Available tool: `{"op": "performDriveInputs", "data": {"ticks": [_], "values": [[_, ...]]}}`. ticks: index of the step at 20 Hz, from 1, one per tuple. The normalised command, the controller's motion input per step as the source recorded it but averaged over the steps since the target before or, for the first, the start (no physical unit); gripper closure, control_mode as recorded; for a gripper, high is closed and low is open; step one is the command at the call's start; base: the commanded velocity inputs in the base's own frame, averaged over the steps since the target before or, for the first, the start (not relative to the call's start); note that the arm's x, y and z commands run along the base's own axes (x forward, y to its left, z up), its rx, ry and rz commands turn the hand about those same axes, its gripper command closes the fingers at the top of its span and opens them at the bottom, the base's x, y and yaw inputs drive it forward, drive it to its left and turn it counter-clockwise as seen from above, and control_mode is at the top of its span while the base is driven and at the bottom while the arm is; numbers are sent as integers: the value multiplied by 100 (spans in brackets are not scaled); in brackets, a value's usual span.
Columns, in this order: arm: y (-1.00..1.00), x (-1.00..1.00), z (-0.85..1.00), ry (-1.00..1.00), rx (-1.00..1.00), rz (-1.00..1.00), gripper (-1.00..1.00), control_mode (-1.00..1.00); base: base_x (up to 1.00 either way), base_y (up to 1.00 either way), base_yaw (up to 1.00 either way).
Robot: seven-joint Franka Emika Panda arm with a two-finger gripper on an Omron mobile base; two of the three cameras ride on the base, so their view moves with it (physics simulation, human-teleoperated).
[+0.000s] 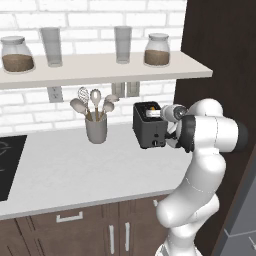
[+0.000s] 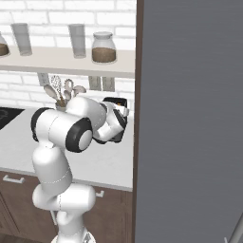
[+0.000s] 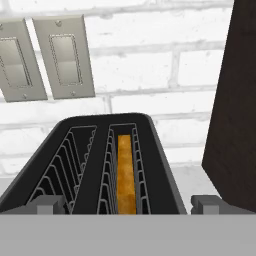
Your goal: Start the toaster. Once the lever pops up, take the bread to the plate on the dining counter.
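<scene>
Pale worktop [image 1: 75, 170] under a white brick wall [image 3: 165, 65] carries the black toaster [image 1: 149, 125]. Bread [image 3: 126, 175] sits in its right slot. Gripper [image 3: 127, 205] hovers spread in front.

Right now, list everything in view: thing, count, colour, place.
toaster: 1, black, on the worktop by the dark side panel
bread: 1, golden-brown, in the toaster's right slot in the hand view
utensil crock: 1, grey, holding utensils, left of the toaster
jars: 2, clear with brown filling, on the shelf
glasses: 2, clear, on the shelf between the jars
wall plates: 2, grey, on the brick wall above the toaster
cooktop: 1, black, worktop's left edge
end effector: 1, dark fingertips, open, in front of the toaster
</scene>
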Motion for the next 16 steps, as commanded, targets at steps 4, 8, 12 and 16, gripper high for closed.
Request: {"op": "performDriveInputs", "data": {"ticks": [4,8,12,16], "values": [[0,2,0,0,-2,0,-100,-100,0,0,0],[0,10,-3,1,-1,0,-100,-100,0,0,0],[0,17,-9,3,0,0,-100,-100,0,0,0],[0,15,-17,1,0,0,-100,-100,0,0,0]]}}
